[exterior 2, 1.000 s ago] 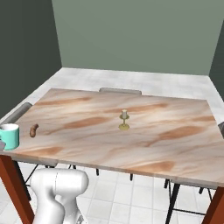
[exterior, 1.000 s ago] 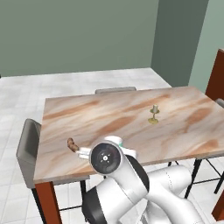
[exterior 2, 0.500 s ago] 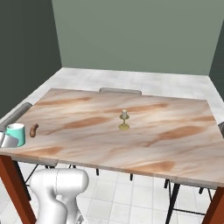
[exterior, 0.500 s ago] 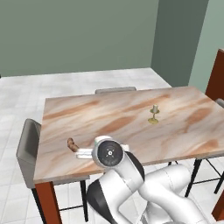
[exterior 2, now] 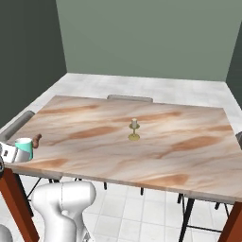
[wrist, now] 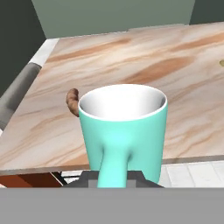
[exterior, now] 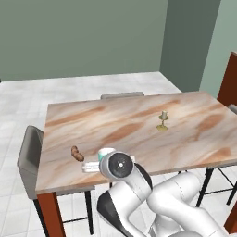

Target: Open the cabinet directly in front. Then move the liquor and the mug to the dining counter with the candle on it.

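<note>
Hand view: gripper [wrist: 113, 181] was clamped on the teal mug's [wrist: 124, 131] handle
Mug spot: over dining counter's [exterior 2: 189, 156] near-left edge, beside brown lumpy thing [exterior: 77, 153]
Candle [exterior 2: 134, 129]: mid-counter

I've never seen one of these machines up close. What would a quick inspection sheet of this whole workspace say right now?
Surface: beige-brown marble-patterned dining counter on reddish-brown wood legs.
Job's things: small teal cylindrical mug, white inside, upright at the counter's near corner; pale candle in an olive-gold holder mid-counter.
Clutter: small brown lumpy item beside the mug.
Gripper: gripper fingers shut on the mug's handle.
Cables: nothing seen.
Surroundings: grey chairs, white tiled floor, green walls.
</note>
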